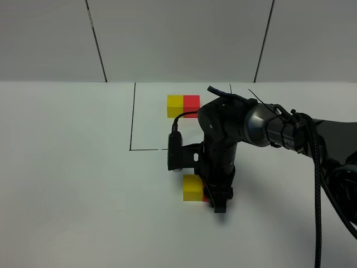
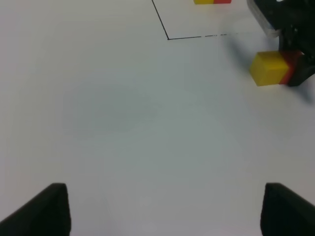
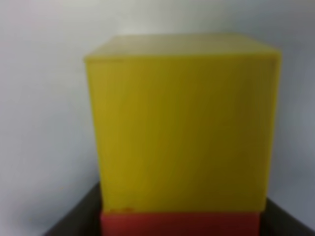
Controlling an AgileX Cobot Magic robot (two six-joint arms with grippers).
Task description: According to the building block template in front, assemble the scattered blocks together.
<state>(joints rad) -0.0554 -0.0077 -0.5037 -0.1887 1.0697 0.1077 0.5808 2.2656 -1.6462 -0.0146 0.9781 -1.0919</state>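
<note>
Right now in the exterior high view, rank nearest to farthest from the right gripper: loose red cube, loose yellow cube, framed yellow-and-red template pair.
1. Loose red cube: at the right gripper, mostly hidden by it.
2. Loose yellow cube: touching the red cube, on its left.
3. Framed yellow-and-red template pair: farthest, at the back inside the black outline.

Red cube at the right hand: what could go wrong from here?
1. The red cube sits against the yellow cube with the right hand around it; opening or lifting carelessly might drag the pair apart.
2. Most of the red cube is hidden, so alignment with the template cannot be confirmed.
3. A further push could slide the yellow cube.
</note>
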